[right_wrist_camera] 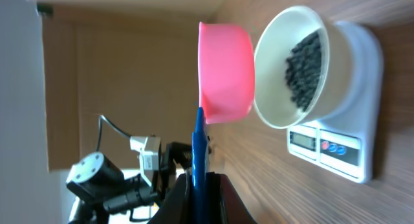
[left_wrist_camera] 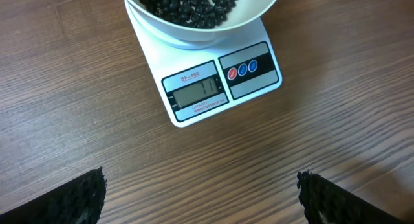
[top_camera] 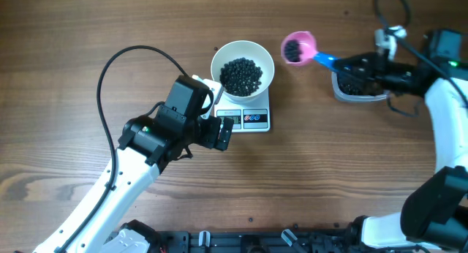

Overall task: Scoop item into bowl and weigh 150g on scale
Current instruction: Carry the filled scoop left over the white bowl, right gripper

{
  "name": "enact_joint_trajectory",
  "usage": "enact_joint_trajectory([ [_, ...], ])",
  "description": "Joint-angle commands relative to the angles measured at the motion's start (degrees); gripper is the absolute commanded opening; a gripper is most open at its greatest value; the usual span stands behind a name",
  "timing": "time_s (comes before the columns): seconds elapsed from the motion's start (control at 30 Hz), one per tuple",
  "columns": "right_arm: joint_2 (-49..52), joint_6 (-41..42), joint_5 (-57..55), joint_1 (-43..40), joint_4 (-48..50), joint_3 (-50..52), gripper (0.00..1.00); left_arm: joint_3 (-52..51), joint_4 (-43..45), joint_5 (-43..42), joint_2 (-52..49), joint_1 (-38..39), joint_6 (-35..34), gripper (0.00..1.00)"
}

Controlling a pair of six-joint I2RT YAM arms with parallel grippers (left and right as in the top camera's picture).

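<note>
The white bowl [top_camera: 219,57] stands on the scale [top_camera: 256,119] and holds a dark pile of the item [top_camera: 241,75]. My right gripper [top_camera: 345,63] is shut on the blue handle of a pink scoop [top_camera: 300,47], which has some black pieces in it and hangs just right of the bowl. The right wrist view has the scoop [right_wrist_camera: 225,72] beside the bowl [right_wrist_camera: 278,49], with the gripper [right_wrist_camera: 199,198] clamped on the handle. My left gripper [top_camera: 224,132] is open and empty at the scale's left front. Its view shows the scale [left_wrist_camera: 157,59] and the bowl [left_wrist_camera: 194,33].
A clear plastic tub [top_camera: 342,96] with more black pieces sits on the wooden table below my right gripper. A black cable [top_camera: 110,70] loops over the table at the left. The left arm lies across the front left.
</note>
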State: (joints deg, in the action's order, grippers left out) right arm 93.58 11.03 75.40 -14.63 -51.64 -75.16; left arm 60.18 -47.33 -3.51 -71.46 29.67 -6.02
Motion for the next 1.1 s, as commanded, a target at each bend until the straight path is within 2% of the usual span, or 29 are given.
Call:
enact_joint_trajectory([
  [0.0, 0.7, 8.9, -4.0, 5.1, 4.7, -0.2, 0.04, 1.1, 0.0, -0.5, 0.4, -0.2, 1.3, 1.0],
  [0.23, 0.7, 8.3, -17.8, 13.9, 13.2, -0.2, 0.04, 1.1, 0.0, -0.5, 0.4, -0.2, 1.3, 1.0],
  [0.43, 0.7, 7.8, -21.5, 18.4, 21.3, -0.2, 0.04, 1.1, 0.0, -0.5, 0.4, -0.2, 1.3, 1.0],
  [0.8, -1.4, -7.7, -40.7, 24.8, 19.8, -0.2, 0.04, 1.1, 0.0, -0.5, 0.4, -0.2, 1.3, 1.0],
  [1.07, -4.8, -15.7, -47.3, 26.5, 19.8, -0.2, 0.04, 1.1, 0.0, -0.5, 0.4, -0.2, 1.3, 1.0],
])
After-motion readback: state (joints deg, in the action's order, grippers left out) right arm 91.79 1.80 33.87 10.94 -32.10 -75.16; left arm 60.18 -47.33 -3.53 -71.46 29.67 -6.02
